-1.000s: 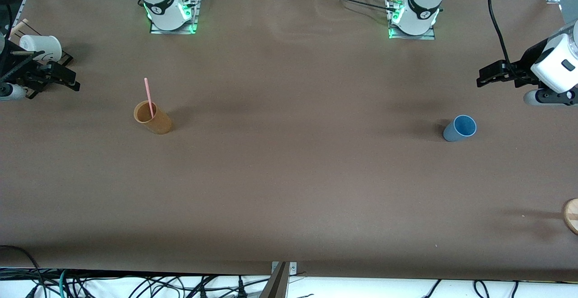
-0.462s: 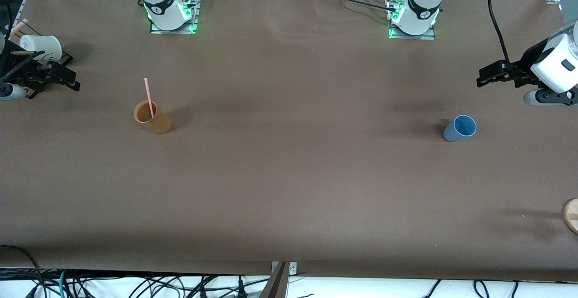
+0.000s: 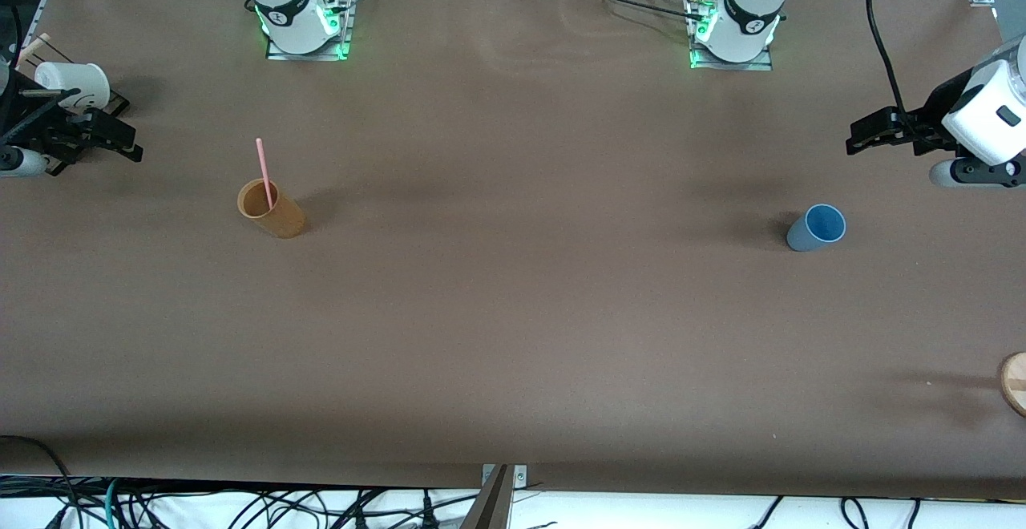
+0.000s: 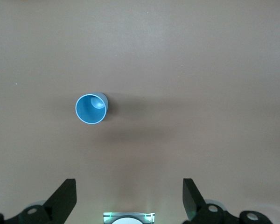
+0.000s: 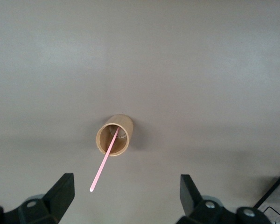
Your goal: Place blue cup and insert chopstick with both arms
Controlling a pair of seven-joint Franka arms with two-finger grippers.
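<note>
The blue cup [image 3: 816,228] stands upright on the brown table toward the left arm's end; in the left wrist view [image 4: 91,108] I look down into it. The pink chopstick [image 3: 264,168] leans inside the taller orange-brown cup [image 3: 271,208] toward the right arm's end; both show in the right wrist view, the chopstick [image 5: 104,163] sticking out of the cup [image 5: 114,136]. My left gripper [image 3: 856,140] hangs high over the table's end, open and empty [image 4: 129,198]. My right gripper [image 3: 128,144] hangs over the other end, open and empty [image 5: 126,196].
A white cup [image 3: 74,84] sits on a black wire rack at the right arm's end. A round wooden piece [image 3: 1014,382] lies at the table's edge at the left arm's end, nearer the front camera than the blue cup.
</note>
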